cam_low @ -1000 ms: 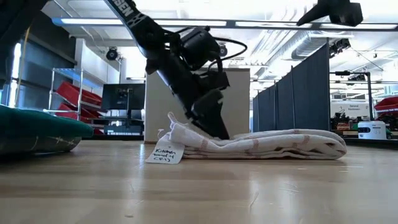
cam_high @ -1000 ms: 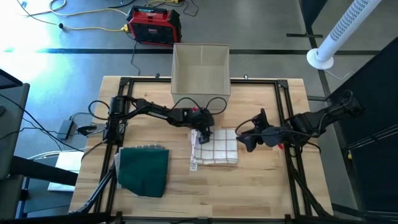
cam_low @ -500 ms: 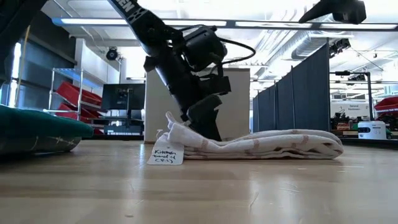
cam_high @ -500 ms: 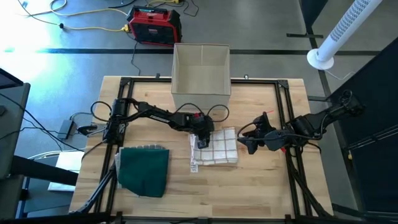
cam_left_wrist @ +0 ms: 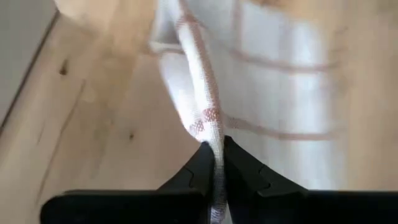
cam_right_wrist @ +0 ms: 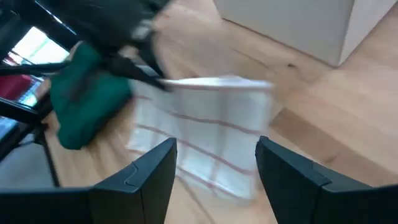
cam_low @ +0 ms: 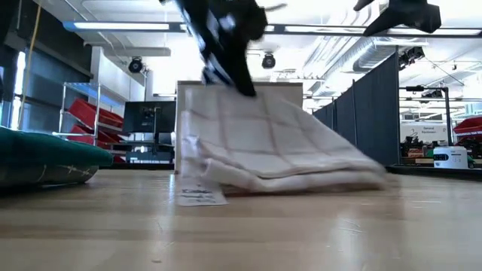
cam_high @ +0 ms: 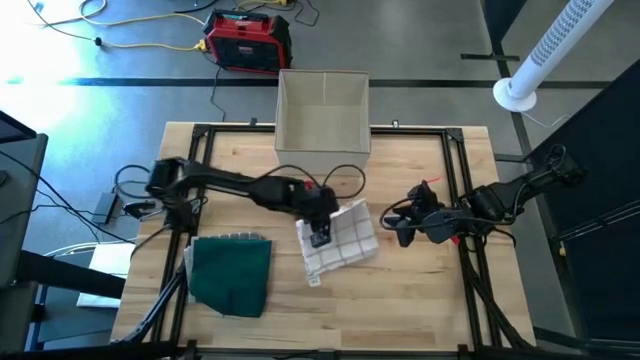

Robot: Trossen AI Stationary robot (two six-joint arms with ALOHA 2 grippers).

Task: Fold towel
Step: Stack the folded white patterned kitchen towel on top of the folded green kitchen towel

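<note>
A white towel [cam_high: 340, 240] with thin red check lines is partly raised at the table's middle; its paper tag [cam_low: 199, 196] lies on the wood. My left gripper [cam_high: 320, 236] is above the towel's left part, shut on it, and shows blurred at the top of the low view [cam_low: 230, 64]. My right gripper [cam_high: 396, 226] hovers open just right of the towel [cam_right_wrist: 199, 134], its fingers [cam_right_wrist: 143, 180] apart with nothing between them. My left gripper pinches a thick edge of the towel [cam_left_wrist: 211, 127] between its two fingertips, coming from above and pointing down. One layer or several, I cannot tell. The towel hangs below the fingers as a slanting sheet [cam_low: 256, 135], its lower right end [cam_low: 354, 177] resting on the table.
A folded dark green cloth [cam_high: 230, 272] lies at the near left. A tall grey box [cam_high: 322, 110] stands at the far middle edge. Bare wood shows in front of the towel and to the near right.
My left gripper has shut on the towel's left edge, then risen and drifted toward the near edge. The towel's left part has lifted off the table into a slanting sheet and turned a little, while its right end stays down.
</note>
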